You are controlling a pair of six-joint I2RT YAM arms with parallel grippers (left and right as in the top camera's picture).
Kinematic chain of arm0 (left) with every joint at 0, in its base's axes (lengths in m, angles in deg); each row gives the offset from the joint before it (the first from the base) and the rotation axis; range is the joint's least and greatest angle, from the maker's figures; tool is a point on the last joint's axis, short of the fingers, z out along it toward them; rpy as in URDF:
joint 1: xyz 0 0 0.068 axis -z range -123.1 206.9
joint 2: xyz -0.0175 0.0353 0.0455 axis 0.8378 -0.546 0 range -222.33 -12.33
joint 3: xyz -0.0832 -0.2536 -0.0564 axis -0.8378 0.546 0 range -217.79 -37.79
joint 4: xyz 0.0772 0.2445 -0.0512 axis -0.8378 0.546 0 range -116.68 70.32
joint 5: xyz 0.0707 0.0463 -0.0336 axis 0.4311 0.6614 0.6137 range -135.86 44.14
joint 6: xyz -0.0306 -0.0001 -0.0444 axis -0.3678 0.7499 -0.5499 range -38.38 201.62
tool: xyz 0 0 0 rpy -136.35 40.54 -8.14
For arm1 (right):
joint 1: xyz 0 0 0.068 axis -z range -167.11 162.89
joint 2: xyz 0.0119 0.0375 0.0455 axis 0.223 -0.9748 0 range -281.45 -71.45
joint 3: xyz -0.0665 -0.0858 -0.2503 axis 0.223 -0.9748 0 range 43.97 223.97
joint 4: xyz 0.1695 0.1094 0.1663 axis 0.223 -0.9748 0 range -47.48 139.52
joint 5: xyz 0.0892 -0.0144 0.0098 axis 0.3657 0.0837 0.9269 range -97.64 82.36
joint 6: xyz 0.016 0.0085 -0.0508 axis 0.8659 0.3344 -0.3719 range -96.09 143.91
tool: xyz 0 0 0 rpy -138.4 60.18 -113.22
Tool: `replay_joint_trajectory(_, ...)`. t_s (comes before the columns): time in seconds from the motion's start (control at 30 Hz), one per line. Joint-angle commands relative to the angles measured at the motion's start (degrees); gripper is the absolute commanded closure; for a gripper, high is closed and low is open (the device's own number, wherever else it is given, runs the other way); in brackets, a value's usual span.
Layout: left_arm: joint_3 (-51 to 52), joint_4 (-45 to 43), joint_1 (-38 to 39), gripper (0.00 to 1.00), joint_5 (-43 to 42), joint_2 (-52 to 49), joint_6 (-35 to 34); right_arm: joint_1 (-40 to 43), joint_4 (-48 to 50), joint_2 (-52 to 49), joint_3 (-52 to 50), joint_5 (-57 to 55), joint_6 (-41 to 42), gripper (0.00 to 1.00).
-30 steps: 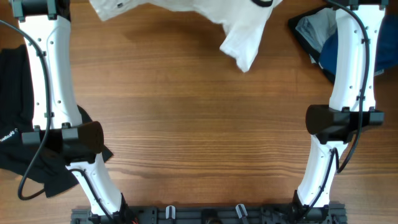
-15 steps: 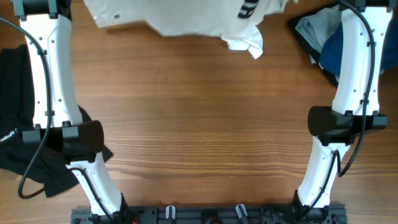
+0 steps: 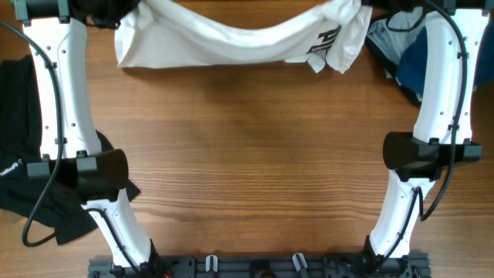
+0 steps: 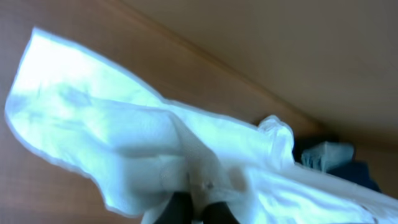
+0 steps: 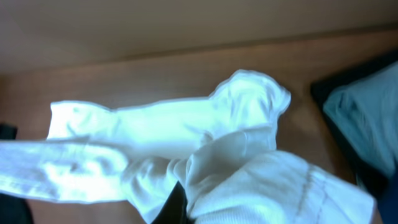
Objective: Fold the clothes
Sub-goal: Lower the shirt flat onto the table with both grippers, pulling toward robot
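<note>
Overhead, the white T-shirt (image 3: 231, 38) hangs stretched across the far edge of the table (image 3: 247, 154), suspended between the two arms and sagging in a shallow curve at its middle. A black print (image 3: 326, 38) shows on the cloth near its right end, where the fabric bunches into folds; the left end drops in a flatter flap. The left gripper (image 4: 196, 208), seen in the left wrist view, is clamped on a gathered ridge of the white fabric, its dark fingers pressed together with cloth between them. The right gripper (image 5: 180, 202), seen in the right wrist view, is likewise pinched closed on a thick bunch of the same shirt, only a dark sliver of finger visible beneath the folds. A black garment (image 3: 15, 154) lies crumpled at the left edge of the table, partly under the left arm (image 3: 58, 93). At the far right corner a pale grey-blue garment (image 3: 390, 35) rests beside a dark blue garment (image 3: 409, 66), both partly hidden by the right arm (image 3: 436, 85).
</note>
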Motion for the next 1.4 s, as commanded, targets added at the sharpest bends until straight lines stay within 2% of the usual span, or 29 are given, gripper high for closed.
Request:
replay_joint_trajectory(0.0,-0.92,6.86,-0.11,0.96,-3.1,3.26,0.63,0.44,-4.5,6.03,0.7,0.68,-2.47,0.95)
replay_joint_trajectory(0.1,-0.9,15.04,1.44,0.96,-0.74,3.5,3.39,0.13,-7.65,8.2,-0.39,-1.29,-3.32,0.95)
replay_joint_trajectory(0.23,-0.9,19.56,4.35,0.96,6.19,3.52,4.0,-2.05,-7.67,9.75,-3.43,-0.59,-2.16,0.96)
replay_joint_trajectory(0.37,-0.76,19.52,7.17,0.96,7.1,3.5,5.05,-3.63,-7.65,10.19,-12.44,-2.6,-2.16,0.96)
replay_joint_trajectory(0.53,2.01,19.52,7.34,0.96,10.14,3.5,5.01,-1.14,-7.61,10.19,-22.23,-5.51,-1.84,0.96)
replay_joint_trajectory(0.67,8.68,18.64,6.75,0.96,11.15,3.5,4.85,1.97,-6.84,10.19,-24.7,-6.29,-1.27,0.96)
replay_joint_trajectory(0.87,20.31,12.55,6.6,0.96,10.84,3.5,3.28,4.37,-6.62,10.16,-24.92,-6.27,-1.25,0.96)
replay_joint_trajectory(1.13,22.16,10.27,6.67,0.96,10.69,3.5,3.3,4.28,-5.38,10.05,-27.12,-6.27,-1.53,0.96)
replay_joint_trajectory(1.37,26.99,7.63,7.1,0.96,11.56,3.74,1.51,4.28,1.27,10.05,-38.23,-6.21,-2.19,0.96)
